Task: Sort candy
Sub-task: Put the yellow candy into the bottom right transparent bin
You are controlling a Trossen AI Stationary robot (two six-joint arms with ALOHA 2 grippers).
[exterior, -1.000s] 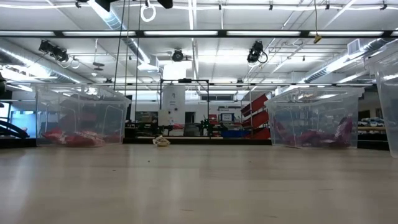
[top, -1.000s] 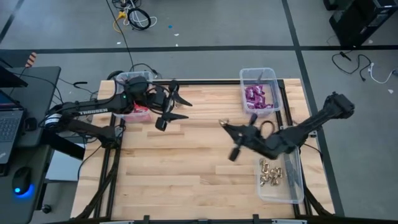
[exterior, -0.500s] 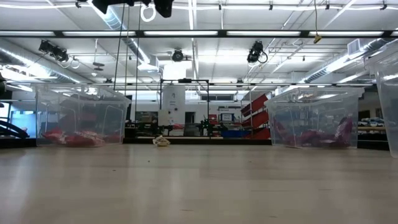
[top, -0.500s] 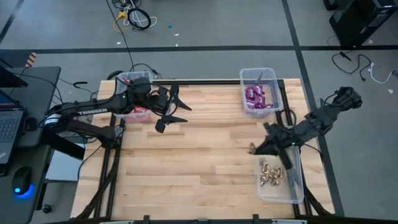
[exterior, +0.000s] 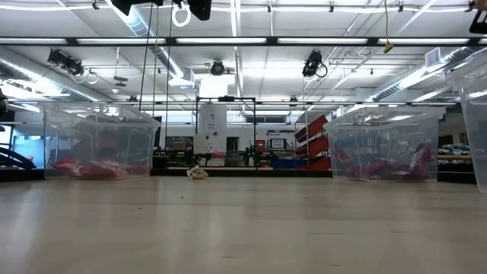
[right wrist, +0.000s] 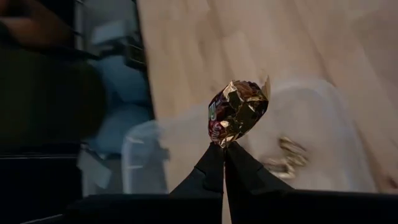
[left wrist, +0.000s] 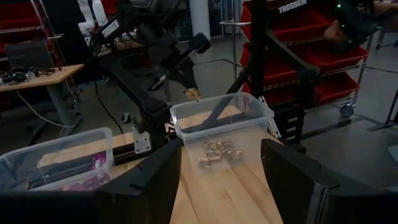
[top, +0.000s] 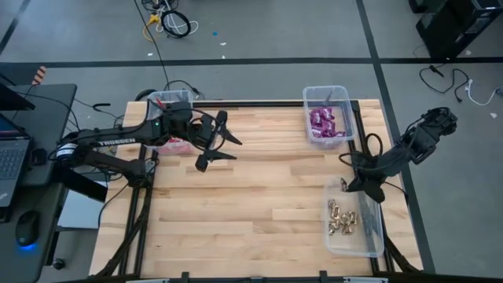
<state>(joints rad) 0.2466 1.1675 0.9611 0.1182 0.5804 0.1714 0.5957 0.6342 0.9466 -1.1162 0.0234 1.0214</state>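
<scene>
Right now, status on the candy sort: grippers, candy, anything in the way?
Right gripper shut on gold candy, above the gold bin. Left gripper open, empty, near the red bin. One piece loose on the table. Nothing blocking.

Wooden table (top: 236, 204): three clear bins (top: 369, 236), one gold candy (exterior: 197, 173).

A bare wooden tabletop (exterior: 243, 228) runs level toward the room behind. On its left far side stands a clear plastic bin (exterior: 99, 141) with red candy packets (exterior: 91, 168) lying on its floor, and on the right far side a second clear bin (exterior: 384, 143) holds reddish-purple packets (exterior: 388, 168), with the wall of a third bin (exterior: 473, 122) cut off at the right edge. Between the two bins, near the far edge, one small gold-wrapped candy (exterior: 197, 173) lies alone on the wood, and dark arm parts (exterior: 163, 6) hang in at the top.
</scene>
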